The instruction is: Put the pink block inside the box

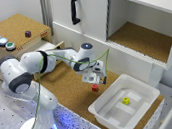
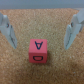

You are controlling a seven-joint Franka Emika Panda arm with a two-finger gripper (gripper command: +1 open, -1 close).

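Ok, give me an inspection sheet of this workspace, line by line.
Surface: cork board on a perforated metal table.
Job's things: pink block on the cork, outside the box.
Clutter: yellow cube inside the box; purple block on the button box.
Grippers: gripper open above the pink block, fingers either side, apart from it.
Cables: green cable along the arm.
Surroundings: white cupboard, one compartment open.
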